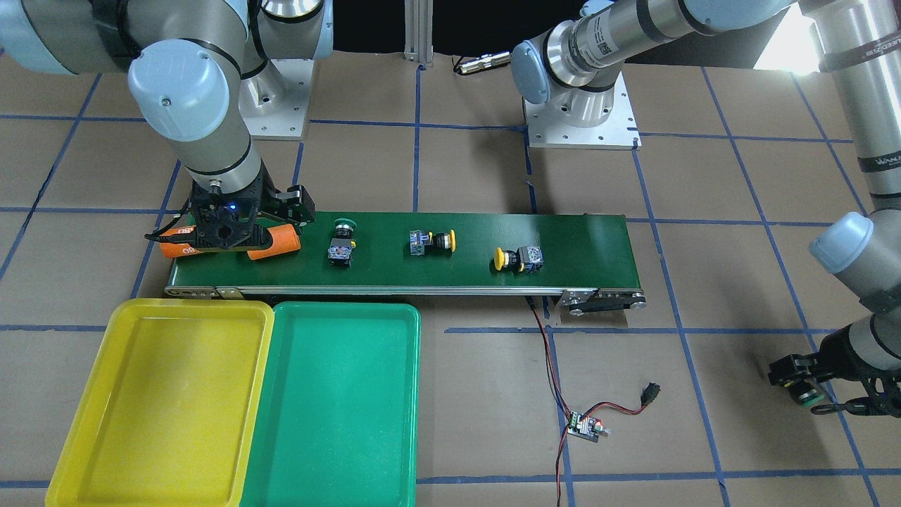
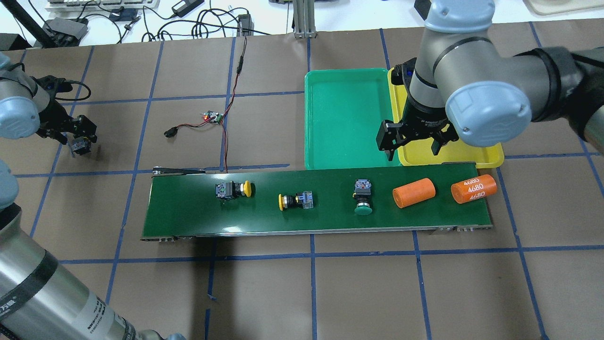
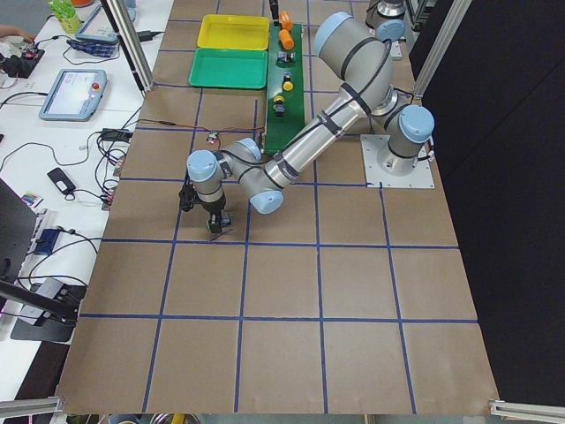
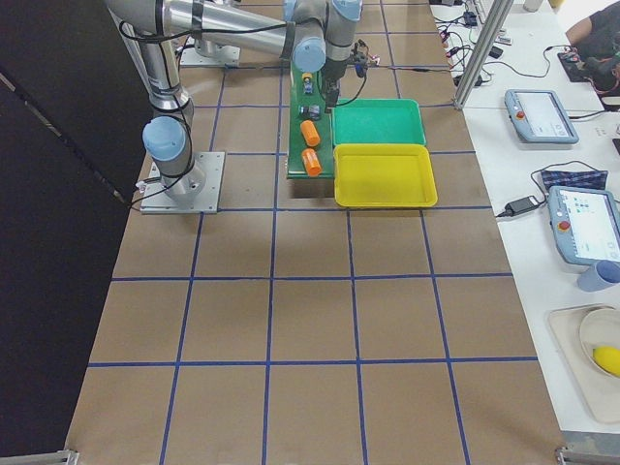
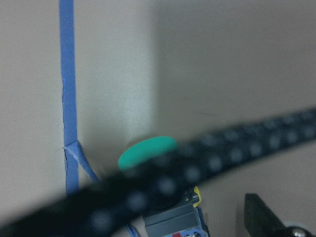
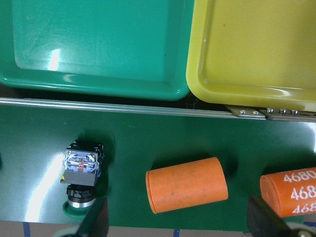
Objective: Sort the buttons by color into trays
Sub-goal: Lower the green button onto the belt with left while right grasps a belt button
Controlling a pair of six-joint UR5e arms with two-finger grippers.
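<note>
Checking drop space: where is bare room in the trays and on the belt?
Green tray and yellow tray are both bare. The belt is free at its end nearest the left gripper; the other end is crowded: two orange cylinders and a green button by the right gripper.

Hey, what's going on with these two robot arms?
The left gripper is open over a green button on the table, off past the conveyor belt's far end. The right gripper hangs open above the orange cylinders at its other end. Two yellow buttons and a second green button lie on the belt; the yellow tray and the green tray hold nothing.
</note>
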